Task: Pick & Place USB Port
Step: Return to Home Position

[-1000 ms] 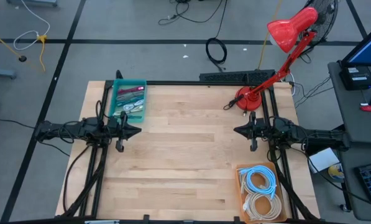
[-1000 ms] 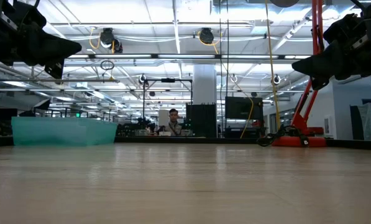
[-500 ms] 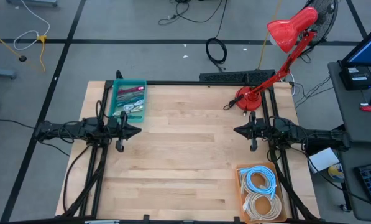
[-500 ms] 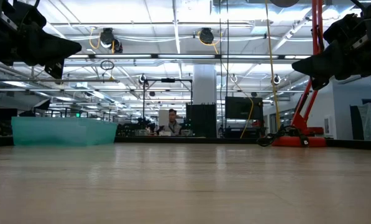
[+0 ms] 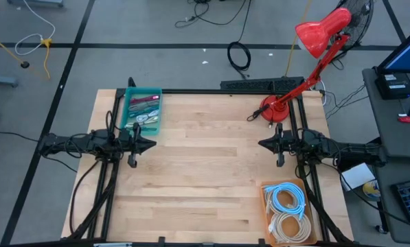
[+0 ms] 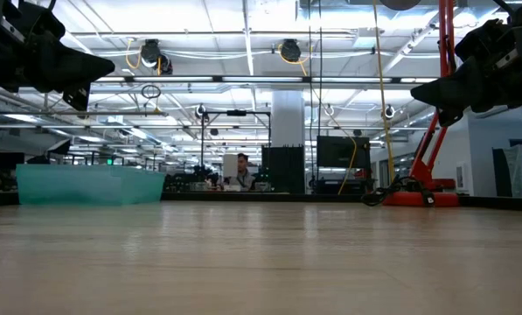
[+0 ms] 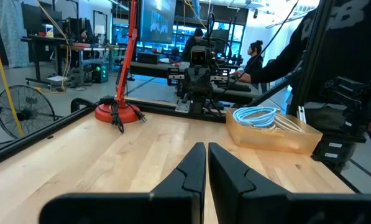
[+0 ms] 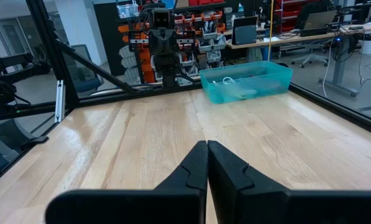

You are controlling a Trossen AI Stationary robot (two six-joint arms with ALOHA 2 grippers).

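Nothing is left loose on the worktop (image 5: 205,178) to fetch, so the relation that counts is each tool to its own rest place, judged from the red lamp (image 5: 272,110). The right tool (image 5: 262,144) hangs just beside the lamp's base, between it and the orange bin (image 5: 266,206), which holds a blue cable coil (image 5: 287,199) and a pale coil (image 5: 290,225). The left tool (image 5: 152,144) sits well apart from the lamp, straight across the boards, and the two point at each other. The teal bin (image 5: 143,111), with small items I cannot tell apart (the USB part presumably among them), lies far from the lamp along the same edge, nearer the left tool, its long axis crossing the line the tools face along. Both wrist views show the fingers pressed together and carrying nothing. Against the earlier frames neither arm nor bin has shifted; only a person (image 6: 241,171) in the room behind has moved a little, so the homing looks finished
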